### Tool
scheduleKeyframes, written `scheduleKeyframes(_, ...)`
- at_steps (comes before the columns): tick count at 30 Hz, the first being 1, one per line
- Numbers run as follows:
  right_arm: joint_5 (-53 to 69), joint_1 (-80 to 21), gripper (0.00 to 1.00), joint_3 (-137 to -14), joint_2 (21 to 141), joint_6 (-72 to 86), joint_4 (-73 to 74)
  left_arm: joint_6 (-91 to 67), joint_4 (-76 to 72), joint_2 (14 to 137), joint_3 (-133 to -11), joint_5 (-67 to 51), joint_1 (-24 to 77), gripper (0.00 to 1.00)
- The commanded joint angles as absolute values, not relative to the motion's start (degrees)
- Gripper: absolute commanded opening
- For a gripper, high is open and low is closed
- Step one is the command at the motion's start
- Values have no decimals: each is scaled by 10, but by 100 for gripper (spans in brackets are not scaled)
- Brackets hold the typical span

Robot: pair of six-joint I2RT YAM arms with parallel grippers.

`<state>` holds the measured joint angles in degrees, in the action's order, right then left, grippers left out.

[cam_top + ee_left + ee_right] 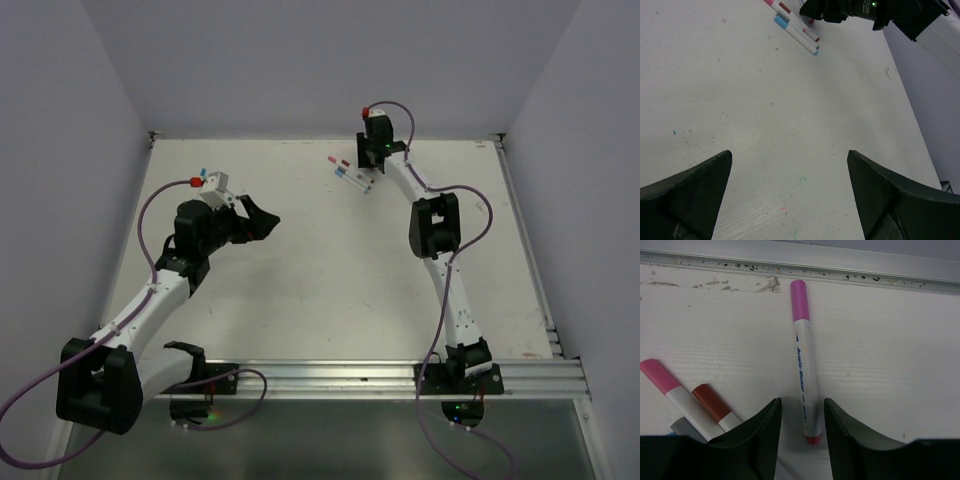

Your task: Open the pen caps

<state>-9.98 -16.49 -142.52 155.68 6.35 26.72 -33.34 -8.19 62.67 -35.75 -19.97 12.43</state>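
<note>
Several white pens lie at the far middle of the table (350, 175). In the right wrist view one pen (805, 375) with a pink cap (800, 300) points at the far rail. Its red tail end lies between the fingers of my right gripper (802, 405), which is open and astride the barrel without touching it. To its left lie a pink cap (660, 376), a maroon cap (710, 401) and a grey cap (682, 429). My left gripper (789, 155) is open and empty over bare table, far from the pens (795, 27). It sits mid-left in the top view (255, 220).
The table's far metal rail (840, 267) runs just beyond the pink cap. Grey walls close in the table on three sides. The right arm's wrist (865, 10) hangs over the pens. A small blue piece (203, 171) shows near the left wrist.
</note>
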Motion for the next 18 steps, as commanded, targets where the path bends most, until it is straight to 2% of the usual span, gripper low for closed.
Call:
scheduleKeyframes(1,-122,-165,42,-1450,1575,51,287,-322,-112,617,-352,-207,125,100)
scheduleKeyframes(5,-124,-166,26,-1452,1581,51,287,-316,-108,616,-352,-207,124,100)
scheduleKeyframes(6,-125,-165,16,-1452,1581,51,287,-315,-108,618,-352,-207,124,100)
scheduleKeyframes(8,-124,-165,3,-1454,1583,51,287,-312,-107,618,-352,-209,122,100)
scheduleKeyframes(9,-121,-166,0,-1451,1580,51,285,-313,-107,618,-352,-210,122,100)
scheduleKeyframes(18,-116,-166,0,-1403,1480,82,216,-332,-89,621,-364,-238,119,99)
